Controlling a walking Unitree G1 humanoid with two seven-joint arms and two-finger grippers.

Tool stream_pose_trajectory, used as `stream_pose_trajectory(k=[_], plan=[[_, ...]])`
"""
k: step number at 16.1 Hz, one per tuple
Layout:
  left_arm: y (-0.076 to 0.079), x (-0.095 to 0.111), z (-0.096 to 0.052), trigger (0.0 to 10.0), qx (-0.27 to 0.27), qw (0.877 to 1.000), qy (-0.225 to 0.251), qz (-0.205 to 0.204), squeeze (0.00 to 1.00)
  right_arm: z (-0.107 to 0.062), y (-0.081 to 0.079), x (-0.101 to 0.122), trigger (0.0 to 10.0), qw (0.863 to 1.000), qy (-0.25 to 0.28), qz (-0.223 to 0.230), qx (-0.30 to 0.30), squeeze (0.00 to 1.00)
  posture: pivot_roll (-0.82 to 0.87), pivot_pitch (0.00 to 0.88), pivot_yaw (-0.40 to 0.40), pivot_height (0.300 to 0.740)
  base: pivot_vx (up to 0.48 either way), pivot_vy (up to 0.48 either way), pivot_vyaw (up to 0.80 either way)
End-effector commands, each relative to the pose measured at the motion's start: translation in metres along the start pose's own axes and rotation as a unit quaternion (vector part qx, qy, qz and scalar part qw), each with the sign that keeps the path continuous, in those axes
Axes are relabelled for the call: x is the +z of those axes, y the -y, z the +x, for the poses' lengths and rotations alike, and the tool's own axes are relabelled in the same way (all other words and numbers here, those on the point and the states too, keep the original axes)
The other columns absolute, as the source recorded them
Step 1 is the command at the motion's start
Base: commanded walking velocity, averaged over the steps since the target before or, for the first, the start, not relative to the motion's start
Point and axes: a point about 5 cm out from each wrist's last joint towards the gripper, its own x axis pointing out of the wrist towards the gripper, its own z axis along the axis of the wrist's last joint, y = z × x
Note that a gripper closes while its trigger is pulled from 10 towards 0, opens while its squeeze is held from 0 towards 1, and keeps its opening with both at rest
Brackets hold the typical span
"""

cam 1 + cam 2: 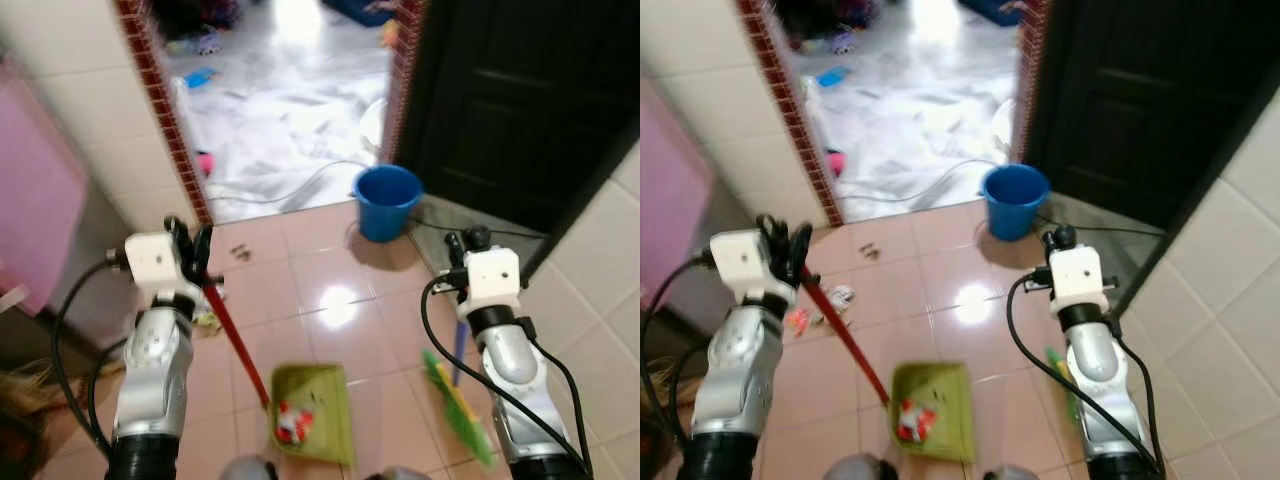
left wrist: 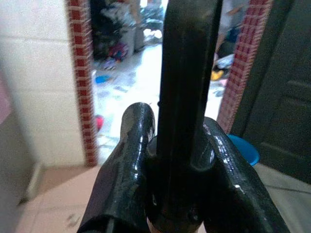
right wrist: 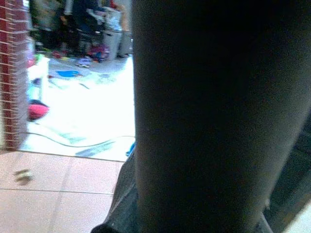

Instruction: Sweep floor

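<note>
My left gripper (image 1: 190, 240) is shut on the red handle (image 1: 236, 338) of a green dustpan (image 1: 330, 425). The pan rests on the pink tiles near my feet, with red and white litter (image 1: 292, 422) inside it. In the left wrist view both fingers (image 2: 130, 160) clamp a dark shaft (image 2: 184, 97). My right gripper (image 1: 466, 240) is shut on a broom's blue handle (image 1: 458, 350); its green bristles (image 1: 458, 408) touch the floor beside the pan. Loose crumbs (image 1: 240, 252) and wrappers (image 1: 840, 296) lie on the tiles by the left wall.
A blue bucket (image 1: 386, 200) stands at the doorway, next to a dark door (image 1: 520, 90). A cable (image 1: 300, 185) snakes over the marble floor (image 1: 290, 90) beyond. Brick-edged walls (image 1: 165, 120) frame the opening. A pink cloth (image 1: 35, 200) hangs at my left.
</note>
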Motion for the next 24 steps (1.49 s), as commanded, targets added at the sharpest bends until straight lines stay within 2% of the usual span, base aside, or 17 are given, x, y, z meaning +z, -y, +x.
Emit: stream_pose_trajectory(k=[1, 3, 8, 10, 13, 16, 19, 21, 24], plan=[[-0.003, 0.018, 0.004, 10.0, 0.006, 0.999, 0.039, -0.002, 0.00, 0.003, 0.002, 0.007, 10.0, 1.000, 0.019, -0.009, -0.003, 0.00, -0.07, 0.000, 0.058, 0.740, 0.390, 0.281, -0.58], [0.003, 0.028, 0.010, 10.0, 0.004, 0.998, 0.050, -0.023, 0.00, 0.001, 0.001, 0.004, 10.0, 1.000, 0.017, -0.011, 0.002, 0.00, -0.07, 0.000, 0.057, 0.740, 0.390, 0.279, -0.60], [0.012, 0.073, 0.026, 10.0, 0.012, 0.991, 0.120, -0.063, 0.00, 0.005, -0.001, -0.001, 10.0, 1.000, 0.011, -0.017, 0.013, 0.00, -0.07, 0.000, 0.049, 0.740, 0.390, 0.278, 0.00], [0.015, 0.083, 0.029, 10.0, 0.010, 0.988, 0.132, -0.076, 0.00, 0.008, -0.005, 0.000, 10.0, 1.000, 0.013, -0.016, 0.020, 0.00, -0.07, 0.000, 0.048, 0.740, 0.401, 0.261, 0.00], [0.020, 0.095, 0.034, 10.0, 0.008, 0.985, 0.146, -0.098, 0.00, 0.016, -0.015, 0.006, 10.0, 0.999, 0.027, -0.012, 0.033, 0.00, -0.07, 0.000, 0.051, 0.740, 0.461, 0.000, 0.00], [0.029, 0.121, 0.040, 10.0, 0.016, 0.976, 0.177, -0.124, 0.00, 0.022, -0.027, 0.011, 10.0, 0.998, 0.042, -0.011, 0.053, 0.00, -0.07, 0.000, 0.049, 0.740, 0.480, 0.000, 0.00], [0.032, 0.132, 0.042, 10.0, 0.017, 0.972, 0.190, -0.135, 0.00, 0.023, -0.032, 0.013, 10.0, 0.997, 0.048, -0.014, 0.061, 0.00, -0.07, 0.000, 0.049, 0.740, 0.480, 0.000, 0.00], [0.034, 0.147, 0.045, 10.0, 0.024, 0.968, 0.206, -0.143, 0.00, 0.024, -0.034, 0.014, 10.0, 0.997, 0.051, -0.013, 0.063, 0.00, -0.07, 0.000, 0.051, 0.740, 0.480, 0.000, 0.00], [0.026, 0.154, 0.047, 10.0, 0.058, 0.966, 0.218, -0.125, 0.00, 0.024, -0.035, 0.014, 10.0, 0.996, 0.053, -0.014, 0.065, 0.00, -0.07, 0.000, 0.055, 0.740, 0.480, 0.000, 0.00]])
